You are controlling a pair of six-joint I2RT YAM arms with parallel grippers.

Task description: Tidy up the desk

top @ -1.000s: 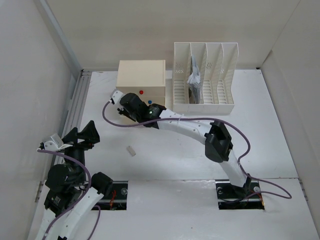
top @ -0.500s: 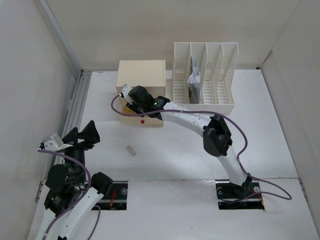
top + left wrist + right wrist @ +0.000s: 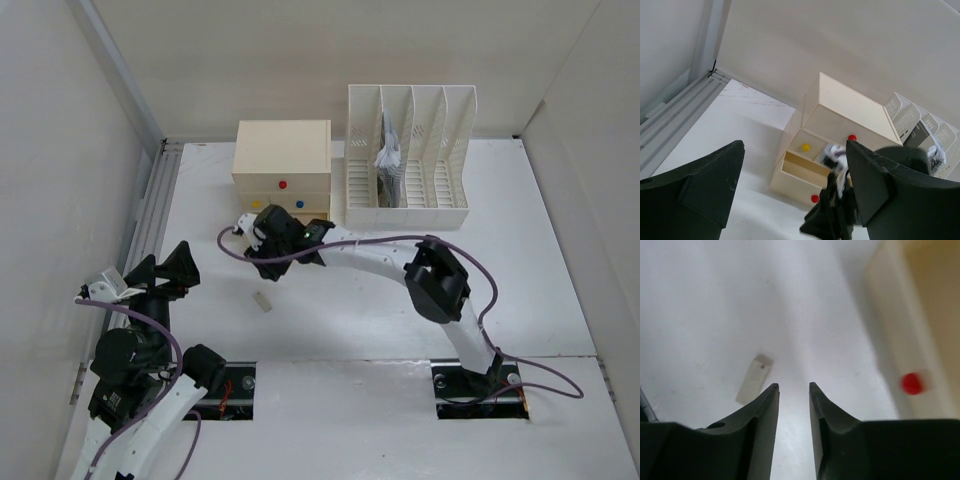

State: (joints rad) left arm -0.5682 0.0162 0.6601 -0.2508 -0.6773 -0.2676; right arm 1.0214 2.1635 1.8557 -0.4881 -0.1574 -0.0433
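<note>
The counter [image 3: 350,310] filled the top view, a stiff, smooth white slab walled on three sides. By its look it was fixed, so nothing on it was to be gripped but the loose things it carried. A small pale flat piece [image 3: 262,300] lay at about 8 o'clock from the counter's middle. It looked light and rigid and likely to skid on the slick top, so it would best be pinched across its narrow sides from above. The right tool [image 3: 793,387] hung near it at about 1 o'clock, its jaws narrowly parted and empty. The left tool [image 3: 163,268] waited at 9 o'clock with its jaws spread wide around nothing. The drawer box [image 3: 282,150] sat at 11 o'clock, with the file rack [image 3: 410,150] just beside it at 1 o'clock. The left wrist view showed the bottom drawer [image 3: 800,167] pulled out, but the right arm covered it from above and its inside showed only in part. What the pale piece was could not be told, the red knob [image 3: 912,383] was blurred, and the rack's contents were hard to read.
</note>
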